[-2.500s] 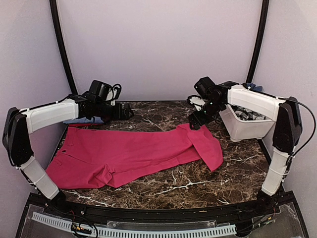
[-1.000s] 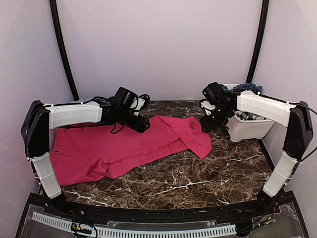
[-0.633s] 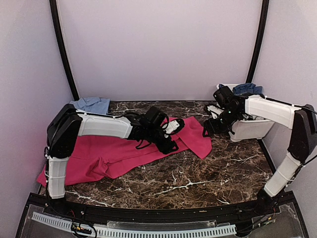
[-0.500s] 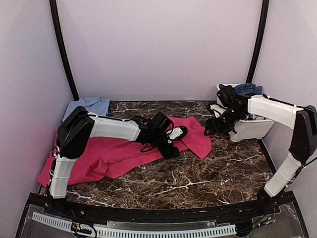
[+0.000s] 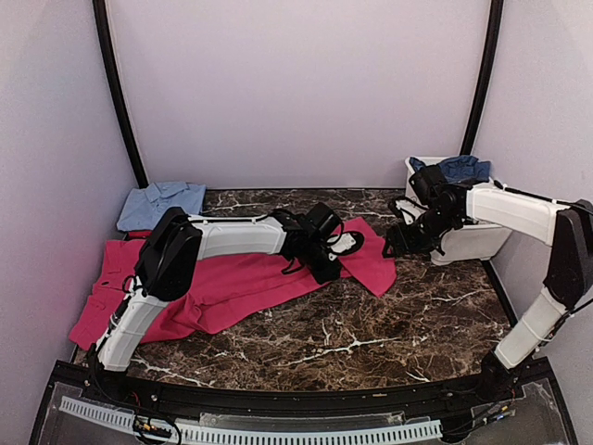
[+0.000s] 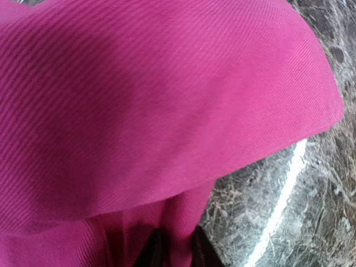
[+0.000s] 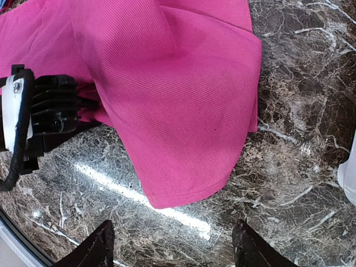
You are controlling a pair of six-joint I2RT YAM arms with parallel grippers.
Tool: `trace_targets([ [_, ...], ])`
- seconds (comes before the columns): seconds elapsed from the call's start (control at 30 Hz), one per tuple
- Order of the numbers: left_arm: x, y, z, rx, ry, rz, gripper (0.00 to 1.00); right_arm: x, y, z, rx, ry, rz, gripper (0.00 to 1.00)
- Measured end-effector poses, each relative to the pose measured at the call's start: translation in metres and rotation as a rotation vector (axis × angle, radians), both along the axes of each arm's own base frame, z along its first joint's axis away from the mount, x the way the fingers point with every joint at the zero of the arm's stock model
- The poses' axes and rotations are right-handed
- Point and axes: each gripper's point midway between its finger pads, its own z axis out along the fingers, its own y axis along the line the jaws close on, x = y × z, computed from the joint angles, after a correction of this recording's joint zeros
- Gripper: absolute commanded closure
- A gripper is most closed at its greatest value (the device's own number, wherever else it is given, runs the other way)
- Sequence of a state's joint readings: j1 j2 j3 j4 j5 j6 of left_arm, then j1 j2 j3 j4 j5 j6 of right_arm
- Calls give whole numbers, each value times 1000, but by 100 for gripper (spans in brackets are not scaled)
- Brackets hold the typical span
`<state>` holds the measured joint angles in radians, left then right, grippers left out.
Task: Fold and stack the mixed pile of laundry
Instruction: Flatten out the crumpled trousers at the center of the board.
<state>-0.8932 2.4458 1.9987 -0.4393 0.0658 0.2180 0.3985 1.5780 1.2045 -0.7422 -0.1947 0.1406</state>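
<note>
A large magenta-pink garment (image 5: 232, 283) lies spread over the left and middle of the marble table (image 5: 371, 343). My left gripper (image 5: 326, 267) reaches across it to its right end. In the left wrist view the dark fingertips (image 6: 150, 253) pinch a fold of the pink garment (image 6: 167, 111), so the left gripper (image 6: 175, 253) is shut on it. My right gripper (image 5: 398, 243) hovers just right of the garment's end. In its own view the right gripper (image 7: 177, 250) stands open over bare marble, with the pink hem (image 7: 183, 167) ahead of it. A light blue shirt (image 5: 162, 204) lies at the back left.
A white tub (image 5: 468, 243) stands at the back right with a dark blue garment (image 5: 460, 168) draped over its top; its edge (image 7: 350, 178) shows in the right wrist view. The left gripper's body (image 7: 39, 117) lies close to the right one.
My left arm has swept right across the pink garment and its jaws have closed on a fold. The light blue shirt is uncovered. The right gripper drew back slightly and closed a little.
</note>
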Motion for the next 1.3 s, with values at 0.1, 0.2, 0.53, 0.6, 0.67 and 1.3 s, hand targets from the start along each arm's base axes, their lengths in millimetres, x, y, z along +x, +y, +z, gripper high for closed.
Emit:
trace_targets([
  [0.1, -6, -1, 0, 4, 17, -24, 100, 0, 0, -1, 0, 0, -1, 27],
  [0.2, -18, 1, 2, -6, 36, -67, 100, -5, -1, -1, 9, 1, 2, 25],
  [0.53, -114, 11, 95, -167, 132, -279, 100, -30, 12, 29, 86, -65, 71, 23],
  [0.6, -122, 10, 124, -229, 130, -300, 100, -44, 26, 35, 98, -84, 126, 21],
  [0.67, -122, 11, 145, -289, 133, -304, 100, -64, 45, 45, 115, -111, 197, 19],
  [1.3, -114, 47, 138, -435, 318, -247, 100, -99, 41, -28, -77, 61, 96, 10],
])
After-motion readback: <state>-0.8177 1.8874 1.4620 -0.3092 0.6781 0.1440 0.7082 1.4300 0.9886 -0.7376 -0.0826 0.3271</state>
